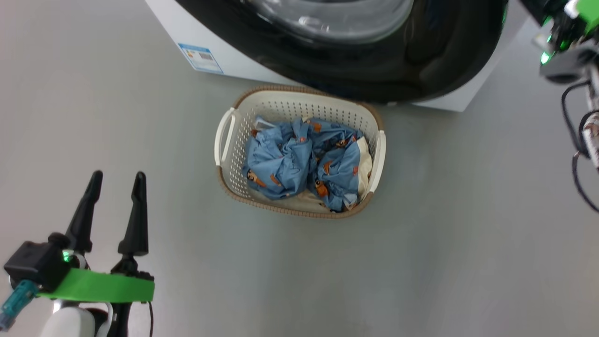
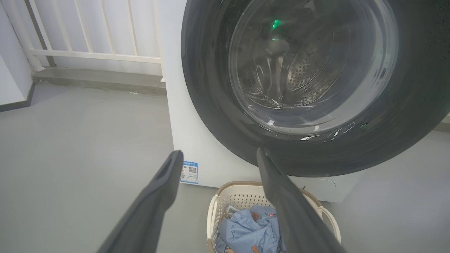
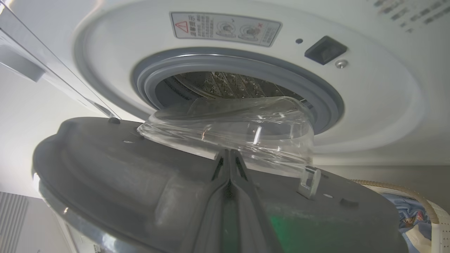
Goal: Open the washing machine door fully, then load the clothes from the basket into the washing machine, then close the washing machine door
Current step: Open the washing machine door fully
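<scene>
The cream basket point(image 1: 299, 213) stands on the grey floor just in front of the white washing machine point(image 1: 187, 28). It holds the clothes point(image 1: 299, 161), blue bear-print fabric with some cream cloth. My left gripper point(image 1: 117, 180) hovers open and empty over the floor, left of the basket. Its wrist view looks at the black washing machine door point(image 2: 211, 105) above the basket point(image 2: 214, 211). The right wrist view shows the door's grey inner face point(image 3: 123, 168) swung partly away from the drum point(image 3: 225, 84). My right gripper point(image 3: 230, 151) is shut, its fingers lying on that face below the glass bowl point(image 3: 239, 130).
A white railing point(image 2: 88, 35) and a low ledge run along the wall behind and left of the machine. Open grey floor lies around the basket. My right arm's wrist point(image 1: 564, 61) with loose cables point(image 1: 575, 140) sits beside the door's right edge.
</scene>
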